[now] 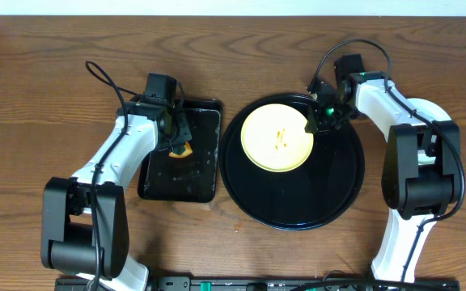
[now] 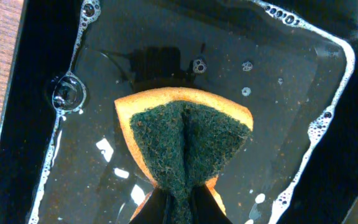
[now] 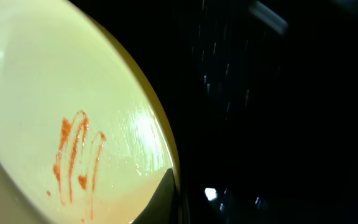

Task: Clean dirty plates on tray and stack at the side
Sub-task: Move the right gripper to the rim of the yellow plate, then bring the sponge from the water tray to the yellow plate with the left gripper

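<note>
A pale yellow plate (image 1: 277, 138) with orange-red sauce streaks lies in the upper left part of the large round black tray (image 1: 334, 194). My right gripper (image 1: 315, 121) is shut on the plate's right rim; in the right wrist view one finger lies on the plate (image 3: 73, 112) at its edge (image 3: 169, 199). My left gripper (image 1: 178, 144) is shut on an orange sponge with a green scouring face (image 2: 188, 137), held over the wet rectangular black tray (image 1: 156, 182). Another pale plate is at the right, partly behind my right arm.
The rectangular tray (image 2: 55, 50) holds soapy water with bubbles along its edges. Brown wooden table (image 1: 55, 73) lies all round. The arm bases stand at the front edge.
</note>
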